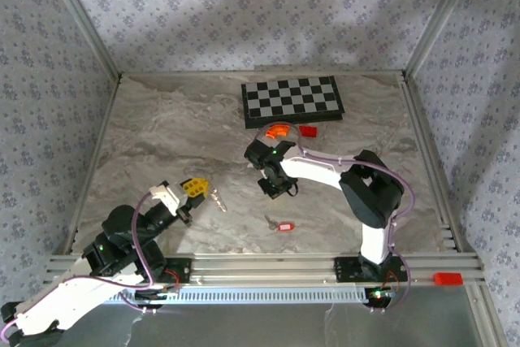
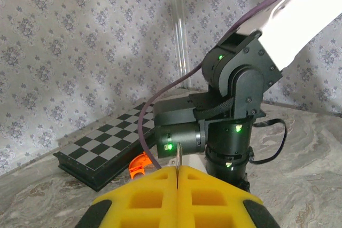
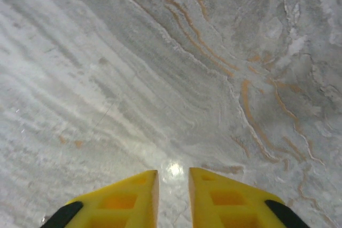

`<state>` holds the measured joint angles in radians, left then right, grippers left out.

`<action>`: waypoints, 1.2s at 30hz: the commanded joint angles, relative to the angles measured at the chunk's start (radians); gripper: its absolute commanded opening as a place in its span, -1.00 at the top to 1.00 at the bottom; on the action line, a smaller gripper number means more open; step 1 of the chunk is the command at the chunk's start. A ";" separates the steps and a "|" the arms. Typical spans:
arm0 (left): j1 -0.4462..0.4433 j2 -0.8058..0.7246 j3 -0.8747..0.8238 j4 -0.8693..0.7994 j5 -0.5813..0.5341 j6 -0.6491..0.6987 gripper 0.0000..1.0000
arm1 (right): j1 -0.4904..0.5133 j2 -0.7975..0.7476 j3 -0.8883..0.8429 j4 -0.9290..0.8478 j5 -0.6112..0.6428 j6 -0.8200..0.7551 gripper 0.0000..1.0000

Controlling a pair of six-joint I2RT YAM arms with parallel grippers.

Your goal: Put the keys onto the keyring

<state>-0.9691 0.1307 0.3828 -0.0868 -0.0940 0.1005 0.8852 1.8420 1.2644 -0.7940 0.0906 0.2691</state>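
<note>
The keys [image 1: 282,225], a tiny red oblong piece with a small silvery part, lie on the marble table [image 1: 162,132] between the two arms. My left gripper [image 1: 197,188] [image 2: 177,168] is shut on a thin silvery metal piece, the keyring [image 1: 218,199] [image 2: 178,155]. The keyring pokes up between the pads and trails toward the table beside the fingertips. My right gripper [image 1: 275,191] [image 3: 173,177] points down just above the bare table, a little beyond the keys. Its jaws stand slightly open with nothing between them.
A black-and-white chessboard [image 1: 292,100] [image 2: 104,150] lies at the back. An orange curved piece [image 1: 279,130] [image 2: 138,165] and a red block [image 1: 308,130] sit in front of it. The right arm's wrist [image 2: 230,116] stands close in front of my left gripper. Aluminium rails [image 1: 422,152] edge the table.
</note>
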 commanded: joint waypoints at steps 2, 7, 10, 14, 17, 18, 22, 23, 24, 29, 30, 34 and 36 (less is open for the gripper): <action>-0.009 -0.016 0.008 0.037 0.011 0.001 1.00 | 0.044 -0.099 -0.030 -0.068 -0.005 -0.021 0.44; -0.008 -0.014 0.008 0.036 0.014 0.001 1.00 | 0.147 -0.213 -0.110 -0.058 -0.077 -0.089 0.37; -0.008 -0.016 0.011 0.035 0.018 -0.002 1.00 | 0.221 -0.282 -0.168 -0.040 -0.090 -0.133 0.33; -0.010 -0.026 0.014 0.035 0.031 -0.012 1.00 | 0.279 -0.327 -0.261 0.011 -0.059 -0.157 0.22; -0.010 -0.038 0.014 0.035 0.033 -0.021 1.00 | 0.303 -0.324 -0.300 0.054 -0.042 -0.165 0.18; -0.010 -0.042 0.014 0.035 0.034 -0.023 1.00 | 0.309 -0.316 -0.304 0.058 -0.036 -0.171 0.18; -0.010 -0.049 0.017 0.030 0.037 -0.030 1.00 | 0.337 -0.263 -0.295 0.061 -0.001 -0.199 0.19; -0.009 -0.051 0.018 0.028 0.039 -0.030 1.00 | 0.344 -0.248 -0.289 0.061 0.004 -0.204 0.18; -0.011 -0.052 0.019 0.028 0.038 -0.032 1.00 | 0.351 -0.237 -0.286 0.059 0.010 -0.208 0.18; -0.011 -0.055 0.016 0.026 0.036 -0.032 1.00 | 0.370 -0.188 -0.269 0.051 0.028 -0.240 0.19; -0.011 -0.056 0.015 0.027 0.035 -0.030 1.00 | 0.369 -0.180 -0.266 0.047 0.034 -0.243 0.20; -0.013 -0.054 0.014 0.029 0.033 -0.030 1.00 | 0.370 -0.149 -0.249 0.034 0.034 -0.263 0.24; -0.013 -0.053 0.014 0.028 0.031 -0.028 1.00 | 0.369 -0.134 -0.243 0.028 0.039 -0.276 0.27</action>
<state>-0.9726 0.0902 0.3828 -0.0872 -0.0681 0.0845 1.2507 1.6844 0.9913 -0.7334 0.1024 0.0296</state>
